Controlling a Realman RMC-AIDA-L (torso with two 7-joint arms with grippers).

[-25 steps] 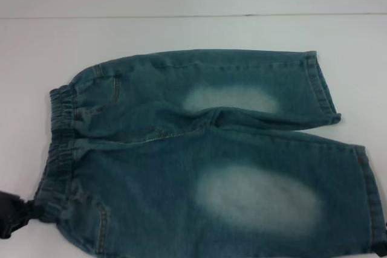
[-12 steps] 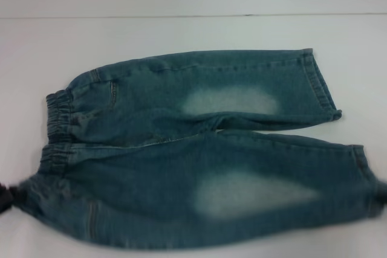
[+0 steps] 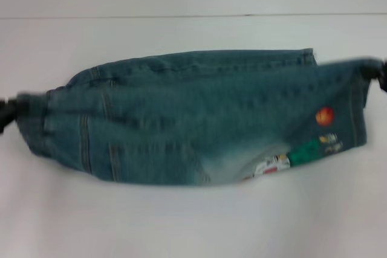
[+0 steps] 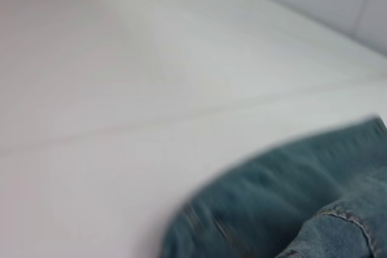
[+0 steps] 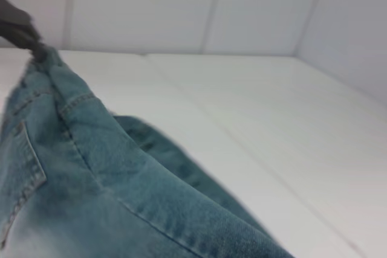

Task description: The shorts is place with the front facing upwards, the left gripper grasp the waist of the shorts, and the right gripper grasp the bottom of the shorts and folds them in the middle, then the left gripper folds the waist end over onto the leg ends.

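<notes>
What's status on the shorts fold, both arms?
Left end effector shut on waist, right end effector shut on leg hem. Shorts lifted, mid-fold, embroidery showing. Nothing in the way.

A plain white table (image 3: 181,222) carries the shorts (image 3: 199,119), whose far leg lies flat across its middle.

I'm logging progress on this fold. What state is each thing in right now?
shorts: near leg lifted over the far leg, half folded lengthwise, back side with embroidery showing.
left gripper: at the waist end, holding the stretched denim.
right gripper: at the leg ends, holding the hem.
table: white, bearing the shorts.
</notes>
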